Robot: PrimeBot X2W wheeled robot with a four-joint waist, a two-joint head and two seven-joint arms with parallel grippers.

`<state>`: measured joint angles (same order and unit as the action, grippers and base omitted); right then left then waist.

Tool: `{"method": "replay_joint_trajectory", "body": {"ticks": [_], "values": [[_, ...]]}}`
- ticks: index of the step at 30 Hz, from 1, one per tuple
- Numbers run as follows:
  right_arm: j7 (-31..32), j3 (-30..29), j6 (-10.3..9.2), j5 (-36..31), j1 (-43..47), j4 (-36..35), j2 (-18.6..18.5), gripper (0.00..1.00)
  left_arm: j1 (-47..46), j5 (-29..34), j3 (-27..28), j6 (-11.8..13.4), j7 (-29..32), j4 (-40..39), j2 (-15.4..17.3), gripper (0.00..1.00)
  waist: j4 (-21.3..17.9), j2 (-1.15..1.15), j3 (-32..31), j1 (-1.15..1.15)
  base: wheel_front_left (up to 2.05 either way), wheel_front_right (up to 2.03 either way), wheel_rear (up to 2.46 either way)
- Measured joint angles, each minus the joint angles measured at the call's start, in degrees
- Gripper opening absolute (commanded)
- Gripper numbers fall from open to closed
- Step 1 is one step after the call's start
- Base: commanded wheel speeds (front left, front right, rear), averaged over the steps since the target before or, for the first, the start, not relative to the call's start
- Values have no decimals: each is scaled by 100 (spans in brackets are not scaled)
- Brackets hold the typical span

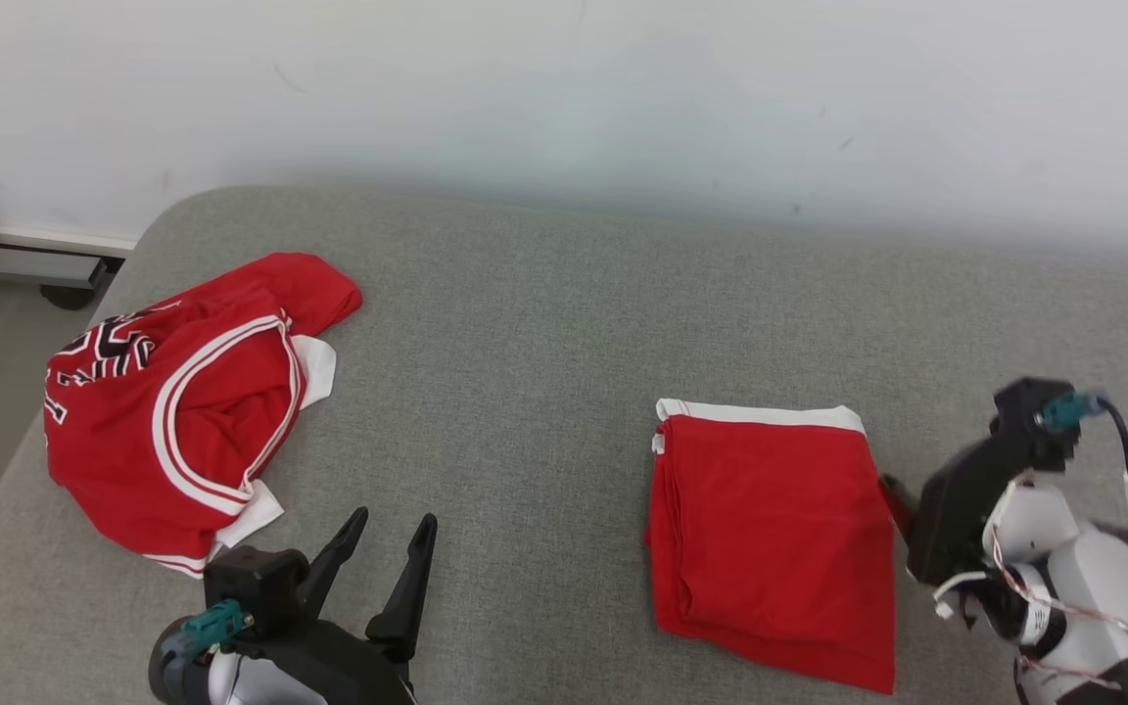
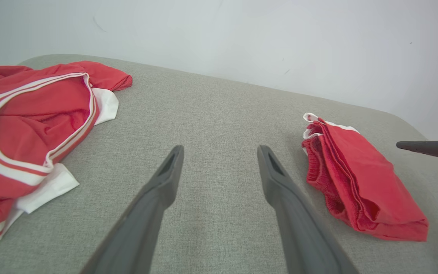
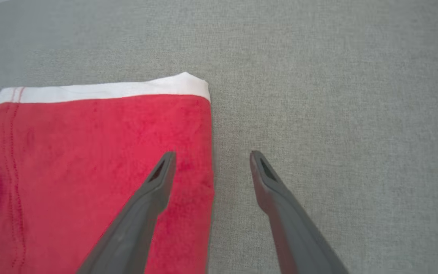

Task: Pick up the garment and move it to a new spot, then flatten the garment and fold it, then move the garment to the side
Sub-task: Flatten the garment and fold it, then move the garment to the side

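The padded grey counter [image 1: 544, 323] carries everything. One counter, two garments, two claws.

The jersey [image 1: 163, 421], red with white and black trim, lies crumpled at about 9 o'clock in the head view, near the counter's left edge. It looks light, limp and loose. It would likely sag and drag from any single pinch, so a hold on the banded collar or an armhole hem, where the cloth is doubled, seems the surest.

The folded garment [image 1: 770, 539], red with a white band along its far edge, lies at about 4 o'clock as a neat stack of layers. It is soft too, and the layers would probably slide apart if lifted by one corner. Gripping through the whole stack at a folded edge should keep it together.

The left claw [image 1: 393, 519] is at 7 o'clock, spread wide and empty over bare counter. The right claw [image 3: 212, 154] is also spread wide and grips nothing, one finger over the folded garment's right edge, the other over bare counter.
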<state>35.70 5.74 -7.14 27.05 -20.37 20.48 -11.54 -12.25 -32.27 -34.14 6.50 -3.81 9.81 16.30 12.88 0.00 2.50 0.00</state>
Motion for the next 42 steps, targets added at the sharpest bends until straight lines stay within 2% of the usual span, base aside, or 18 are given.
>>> {"method": "replay_joint_trajectory", "body": {"ticks": [4, 13, 22, 23, 24, 25, 26, 27, 35, 42], "values": [[-54, -216, -1, -3, 285, 224, 115, 100, -11, 7, -16, 0, 1, -26, -2, 100, 8, 0, 53, 1, 0, 0, 0], [-149, -321, -1, -3, 339, 366, 364, 100, -130, 41, -57, -3, 25, -37, -13, 100, 118, 0, 166, 1, 0, 0, 0], [-227, -573, -1, -74, 333, 567, 413, 100, -232, 47, -148, -53, 77, -38, -62, 100, 304, 0, 282, 1, 0, 0, 0], [-227, -599, -1, -86, 325, 586, 423, 90, -233, 47, -147, -53, 77, -38, -60, 100, 325, 0, 299, 1, 0, 0, 0], [-229, -619, -1, -101, 314, 601, 422, 47, -233, 47, -149, -53, 77, -34, -60, 100, 346, 0, 316, 1, 0, 0, 0], [-244, -641, -1, -104, 299, 622, 422, 39, -233, 47, -151, -53, 77, -33, -62, 100, 368, 0, 329, 1, 0, 0, 0], [-244, -672, -1, -105, 281, 638, 422, 8, -233, 47, -149, -53, 77, -33, -62, 100, 390, 0, 342, 0, 0, 0, 0], [-244, -689, -1, -109, 250, 668, 420, 0, -233, 47, -148, -53, 77, -33, -62, 100, 411, 0, 356, 0, 0, 0, 0], [-190, -466, -1, -278, 71, 669, 338, 0, -235, 47, -119, -53, 75, -15, -60, 100, 507, 0, 443, 0, 0, 0, 0], [-87, -291, 261, -521, 77, 528, -171, 0, -239, 47, -87, -53, 68, -8, -51, 100, 507, 0, 449, 0, 0, 0, 0]]}}
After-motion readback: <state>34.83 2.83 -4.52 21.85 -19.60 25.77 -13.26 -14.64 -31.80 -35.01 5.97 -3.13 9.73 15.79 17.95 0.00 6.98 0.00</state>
